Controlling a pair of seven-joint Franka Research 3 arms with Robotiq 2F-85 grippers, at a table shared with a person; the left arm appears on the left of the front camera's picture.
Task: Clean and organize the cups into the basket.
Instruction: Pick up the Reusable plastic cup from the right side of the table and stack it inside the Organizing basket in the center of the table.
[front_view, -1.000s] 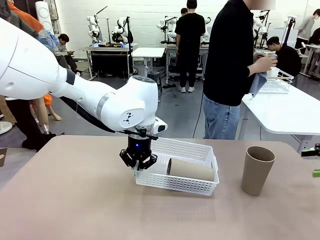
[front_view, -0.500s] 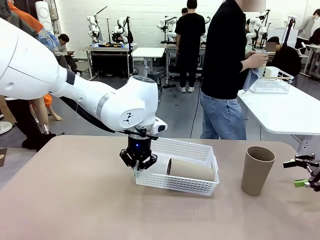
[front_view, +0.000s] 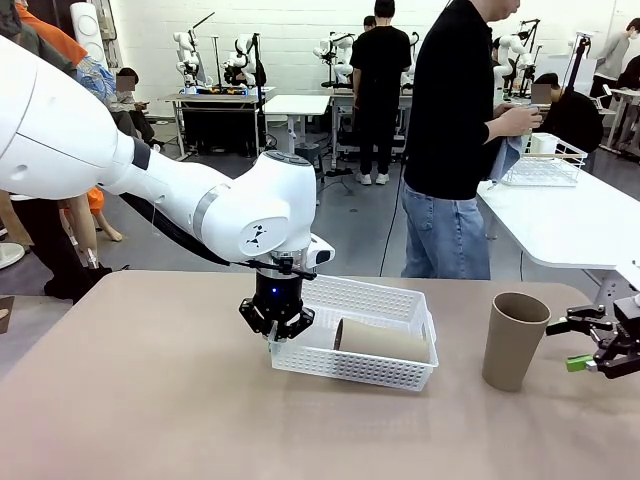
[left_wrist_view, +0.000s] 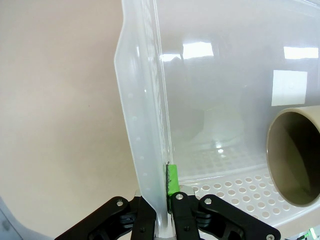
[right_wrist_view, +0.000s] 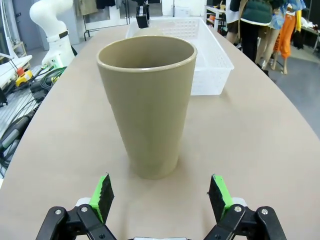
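My left claw (front_view: 273, 342) is clamped shut on the near short wall of the basket (front_view: 381, 297), one green pad inside the lattice and one outside, as the left wrist view shows (left_wrist_view: 167, 186). I judge its job is to pin the basket to the table (front_view: 140, 400) while the other arm works. One brown cup (front_view: 386, 340) already lies on its side in the basket, its mouth facing my left claw. The second brown cup (front_view: 513, 340) stands upright on the table, well apart from the basket on its right. My right claw (front_view: 590, 350) is wide open and low, just beside that cup and not touching it. In the right wrist view the cup (right_wrist_view: 147, 105) rises straight ahead of my spread pads (right_wrist_view: 103, 194), centred between them. The step in hand, I judge, is taking this cup. To do it well I should go straight forward until the pads flank the wall around mid-height, above the narrow foot. Both pads should meet it together, since a push from one side could tip so tall a thing. Then I lift clear, carry it over the rim, and lay it beside the first cup. My left grip should not loosen, or the basket may slide.
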